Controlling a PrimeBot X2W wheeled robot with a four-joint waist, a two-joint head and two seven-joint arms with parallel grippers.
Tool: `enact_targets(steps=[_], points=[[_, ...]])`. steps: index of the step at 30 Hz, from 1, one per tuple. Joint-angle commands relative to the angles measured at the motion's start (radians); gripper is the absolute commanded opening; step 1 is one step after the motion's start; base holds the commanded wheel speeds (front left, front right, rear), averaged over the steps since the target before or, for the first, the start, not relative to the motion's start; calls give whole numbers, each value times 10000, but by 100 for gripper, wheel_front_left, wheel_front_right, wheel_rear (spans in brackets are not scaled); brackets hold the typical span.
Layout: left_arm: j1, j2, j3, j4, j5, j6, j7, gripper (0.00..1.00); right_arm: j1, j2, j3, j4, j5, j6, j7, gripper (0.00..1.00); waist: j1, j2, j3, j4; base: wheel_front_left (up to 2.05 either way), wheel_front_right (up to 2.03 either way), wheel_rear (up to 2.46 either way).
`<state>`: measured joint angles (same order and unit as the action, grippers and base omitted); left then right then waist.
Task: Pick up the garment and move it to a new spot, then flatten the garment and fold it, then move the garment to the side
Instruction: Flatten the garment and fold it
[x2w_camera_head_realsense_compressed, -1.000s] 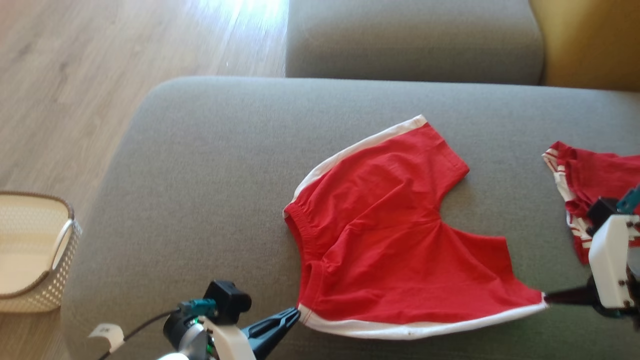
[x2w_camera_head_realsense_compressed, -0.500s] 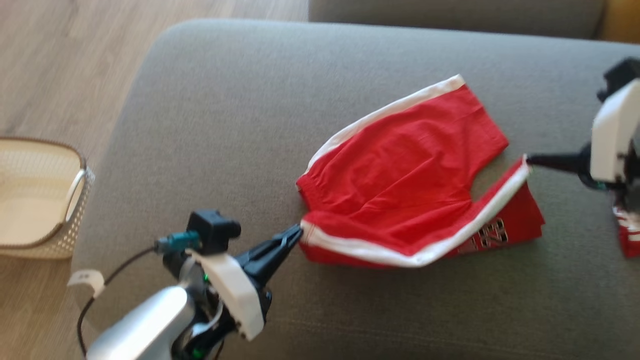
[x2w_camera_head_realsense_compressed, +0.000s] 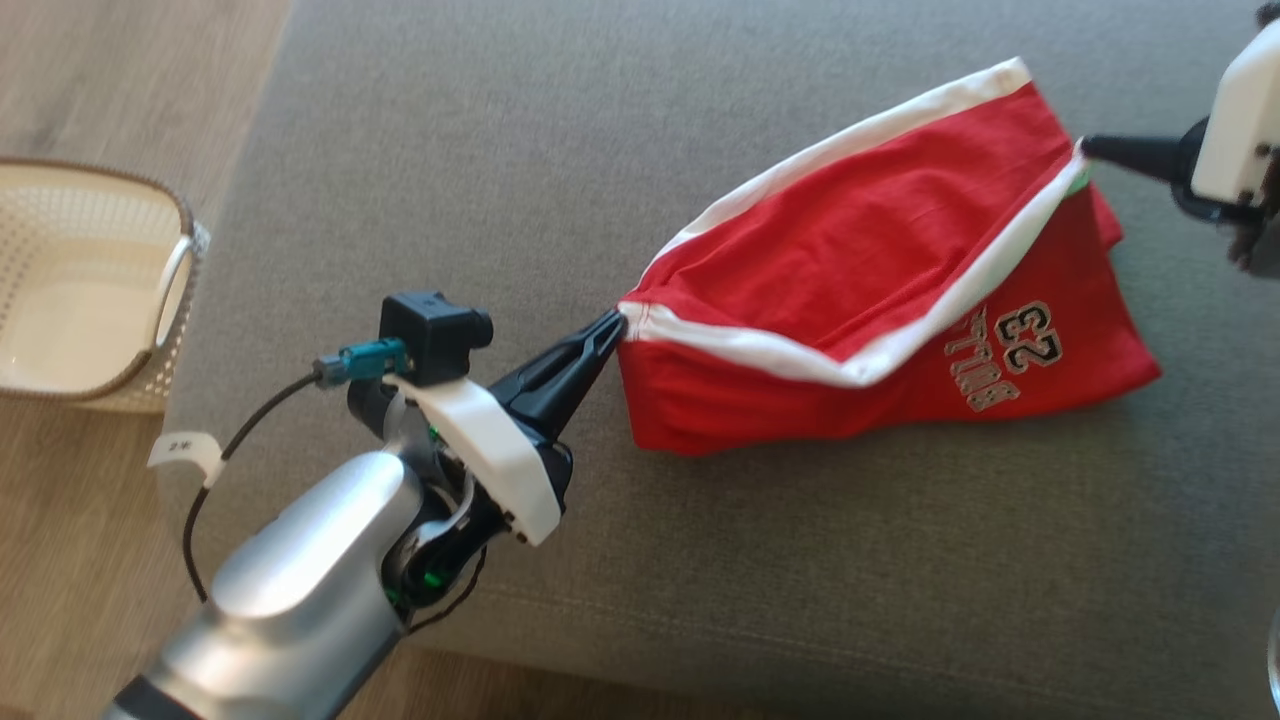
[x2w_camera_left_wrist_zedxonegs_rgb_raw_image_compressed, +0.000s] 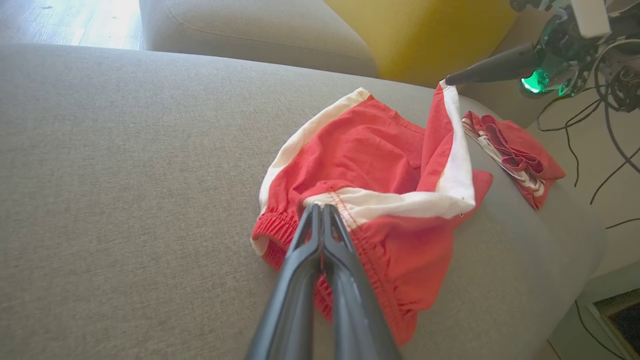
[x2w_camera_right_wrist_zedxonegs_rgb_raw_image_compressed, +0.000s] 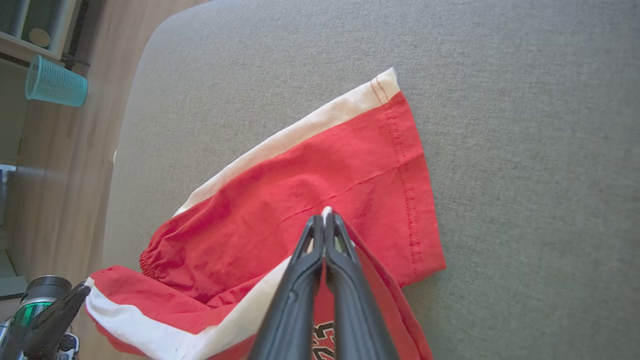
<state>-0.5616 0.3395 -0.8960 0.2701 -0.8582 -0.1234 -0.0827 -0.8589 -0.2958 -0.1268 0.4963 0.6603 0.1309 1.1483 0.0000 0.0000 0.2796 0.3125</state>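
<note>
The garment (x2w_camera_head_realsense_compressed: 850, 260) is a pair of red shorts with white side stripes and printed lettering, lying on the grey sofa seat (x2w_camera_head_realsense_compressed: 500, 180). Its near half hangs lifted and is folding over the far half. My left gripper (x2w_camera_head_realsense_compressed: 615, 322) is shut on the waistband corner; in the left wrist view the fingers (x2w_camera_left_wrist_zedxonegs_rgb_raw_image_compressed: 322, 220) pinch the white stripe of the garment (x2w_camera_left_wrist_zedxonegs_rgb_raw_image_compressed: 380, 165). My right gripper (x2w_camera_head_realsense_compressed: 1085, 146) is shut on the leg hem corner, held above the cushion. In the right wrist view its fingers (x2w_camera_right_wrist_zedxonegs_rgb_raw_image_compressed: 325, 222) pinch the white edge over the garment (x2w_camera_right_wrist_zedxonegs_rgb_raw_image_compressed: 320, 175).
A cream perforated basket (x2w_camera_head_realsense_compressed: 60, 290) stands on the wooden floor left of the sofa. A second red and white cloth (x2w_camera_left_wrist_zedxonegs_rgb_raw_image_compressed: 510, 150) lies near the seat's right end, with cables beyond it. A teal bin (x2w_camera_right_wrist_zedxonegs_rgb_raw_image_compressed: 55, 82) sits on the floor.
Both grippers have carried the near stripe edge away from me, lifting that half so the printed side shows. The head camera has tilted down, shifting the whole picture.
</note>
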Motion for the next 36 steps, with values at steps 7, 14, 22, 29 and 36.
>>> enact_targets(steps=[7, 14, 22, 29, 36], points=[[-870, -87, 176, 464, -201, -61, -460, 0, -991, 8, -182, 305, -753, -2, -1170, 0, 0, 0, 641, 256, 0, 0, 0], [-1207, -255, -180, 829, -348, -70, -795, 0, -1423, -234, -154, 903, -1103, -2, -2347, 0, 0, 0, 965, 432, 0, 0, 0], [-1562, -440, -503, 1125, -584, -71, -1159, 0, -1891, -552, 248, 1306, -1071, -2, -3378, 0, 0, 0, 1309, 665, 0, 0, 0], [-1829, -644, -719, 1384, -739, -72, -1430, 0, -2149, -746, 963, 1488, -843, -2, -4098, 0, 0, 0, 1569, 836, 0, 0, 0], [-2222, -950, -894, 1766, -828, -72, -1621, 0, -2414, -1080, 1490, 1776, -552, -2, -4725, 0, 0, 0, 1863, 1011, 0, 0, 0]])
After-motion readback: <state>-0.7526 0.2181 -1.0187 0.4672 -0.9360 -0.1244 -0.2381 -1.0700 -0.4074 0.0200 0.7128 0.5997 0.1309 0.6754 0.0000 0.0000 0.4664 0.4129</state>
